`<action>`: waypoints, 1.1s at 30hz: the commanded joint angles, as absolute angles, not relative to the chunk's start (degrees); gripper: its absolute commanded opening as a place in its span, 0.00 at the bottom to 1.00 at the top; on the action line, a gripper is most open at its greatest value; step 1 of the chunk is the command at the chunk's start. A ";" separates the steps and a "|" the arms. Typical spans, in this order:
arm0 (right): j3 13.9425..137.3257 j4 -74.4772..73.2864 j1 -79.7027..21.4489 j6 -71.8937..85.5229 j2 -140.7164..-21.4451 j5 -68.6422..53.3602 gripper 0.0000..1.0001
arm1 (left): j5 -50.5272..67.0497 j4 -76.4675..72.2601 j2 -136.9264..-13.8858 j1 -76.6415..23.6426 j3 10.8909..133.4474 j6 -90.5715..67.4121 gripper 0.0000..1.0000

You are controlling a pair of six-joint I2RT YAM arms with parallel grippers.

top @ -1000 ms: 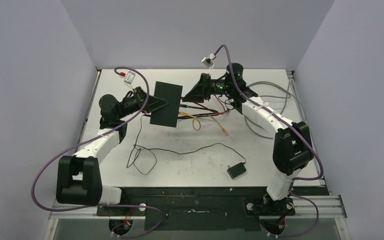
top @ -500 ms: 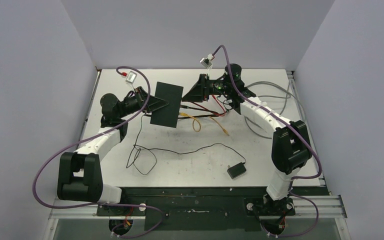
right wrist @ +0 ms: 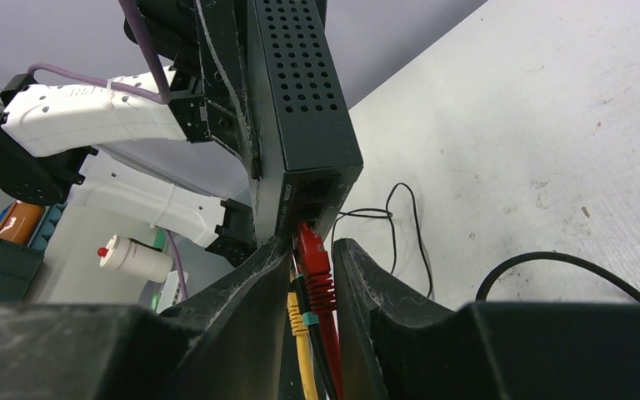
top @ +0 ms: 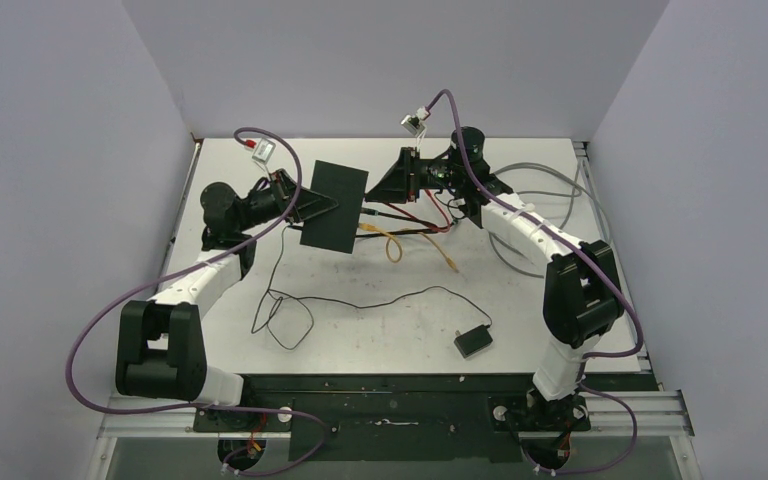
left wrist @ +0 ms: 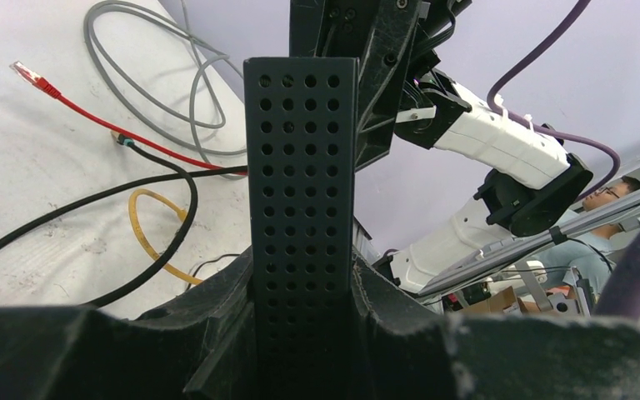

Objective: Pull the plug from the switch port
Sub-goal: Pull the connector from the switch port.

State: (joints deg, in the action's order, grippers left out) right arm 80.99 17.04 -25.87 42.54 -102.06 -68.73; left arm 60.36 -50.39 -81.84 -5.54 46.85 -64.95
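The switch, a flat black perforated box, is held off the table broad face up between the two arms. My left gripper is shut on its left end; in the left wrist view the switch sits between my fingers. My right gripper is at the port edge. In the right wrist view its fingers press on either side of a red plug seated in a port of the switch. A yellow plug and a black one sit just behind the red one.
Red, black and yellow cables trail from the ports onto the table. A grey cable loops at the back right. A small black adapter block with a thin black cord lies near the front.
My right gripper's fingers have closed in from wide apart onto the red plug. The left gripper has kept its hold on the switch, which has barely shifted.
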 commanded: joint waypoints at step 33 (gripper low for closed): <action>81.47 16.55 -25.51 37.38 -102.35 -71.36 0.05 | 57.86 -57.09 -79.65 -4.44 49.31 -65.93 0.00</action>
State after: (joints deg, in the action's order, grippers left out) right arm 80.99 16.51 -25.82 40.69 -102.15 -69.52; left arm 61.34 -50.37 -81.87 -5.19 47.05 -65.34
